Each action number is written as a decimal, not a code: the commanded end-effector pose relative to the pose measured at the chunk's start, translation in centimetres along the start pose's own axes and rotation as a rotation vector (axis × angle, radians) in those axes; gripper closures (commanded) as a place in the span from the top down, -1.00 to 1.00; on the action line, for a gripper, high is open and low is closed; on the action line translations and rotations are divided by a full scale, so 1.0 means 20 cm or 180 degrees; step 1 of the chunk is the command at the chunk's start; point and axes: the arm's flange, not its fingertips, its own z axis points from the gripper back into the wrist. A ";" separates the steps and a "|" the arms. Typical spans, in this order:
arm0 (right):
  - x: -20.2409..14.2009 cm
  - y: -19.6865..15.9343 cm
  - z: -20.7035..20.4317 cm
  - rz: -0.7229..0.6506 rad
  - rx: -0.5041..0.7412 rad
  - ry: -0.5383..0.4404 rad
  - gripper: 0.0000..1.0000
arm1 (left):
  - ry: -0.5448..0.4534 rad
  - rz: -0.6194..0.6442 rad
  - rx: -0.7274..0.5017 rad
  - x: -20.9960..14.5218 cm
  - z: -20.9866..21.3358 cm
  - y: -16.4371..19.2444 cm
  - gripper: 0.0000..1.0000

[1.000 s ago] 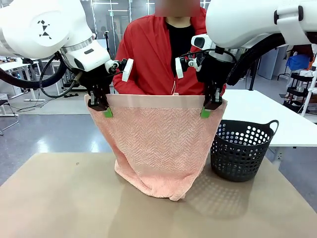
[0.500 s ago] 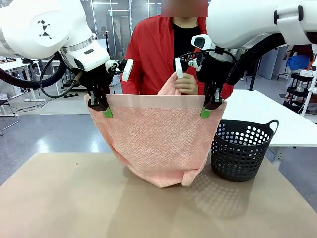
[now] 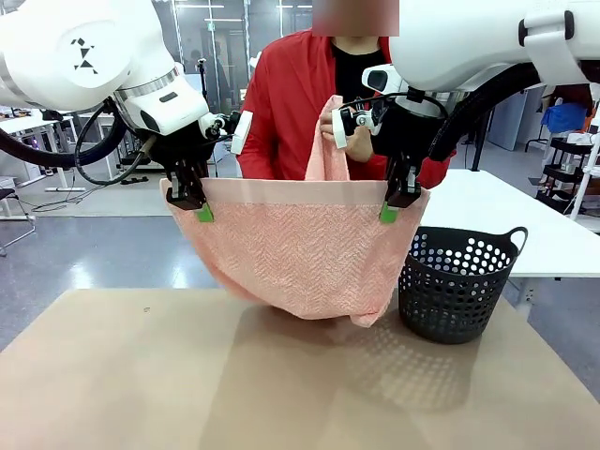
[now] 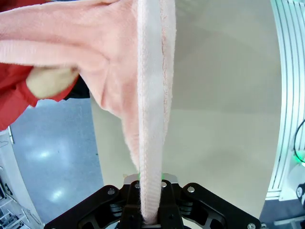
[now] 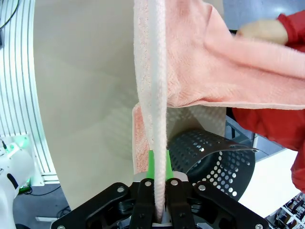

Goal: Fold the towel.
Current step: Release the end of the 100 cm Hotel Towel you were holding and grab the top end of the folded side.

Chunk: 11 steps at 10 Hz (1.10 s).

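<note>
Towel (image 3: pixel 300 248) hangs as a pink sheet across the middle of the front view, its plain top band stretched level between two grippers. At 9 o'clock of the cloth the left gripper (image 3: pixel 201 210) is clenched on one top corner, and at 3 o'clock the right gripper (image 3: pixel 388 210) is clenched on the other. The sagging lower fold reaches the table (image 3: pixel 112 375) or hangs just above it; I cannot tell which. Toward 12 o'clock, behind the band, the person's hand (image 3: pixel 357 141) holds a bunched part of the cloth up in front of a red jacket (image 3: pixel 281 112). A black basket (image 3: pixel 459 281) stands on the table at 4 o'clock of the towel, just beside it.

Left wrist view: the towel's edge runs from 12 o'clock straight down into the black fingers (image 4: pixel 129 217) at 6 o'clock, pinched tight between them. Cloth spreads toward 10 o'clock, where the hand and a red sleeve (image 4: pixel 14 107) show.

Right wrist view: the edge again drops from 12 o'clock into jaws gripping it at 6 o'clock, with a green pad (image 5: pixel 150 164) on each side. Cloth fans out to 2 o'clock toward the hand, and the basket lies at 4 o'clock.
</note>
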 end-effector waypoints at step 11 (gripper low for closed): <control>-0.01 0.00 0.01 0.0004 -0.0018 0.0017 -1.00 | 0.0009 0.0001 0.0008 -0.01 0.00 0.00 -1.00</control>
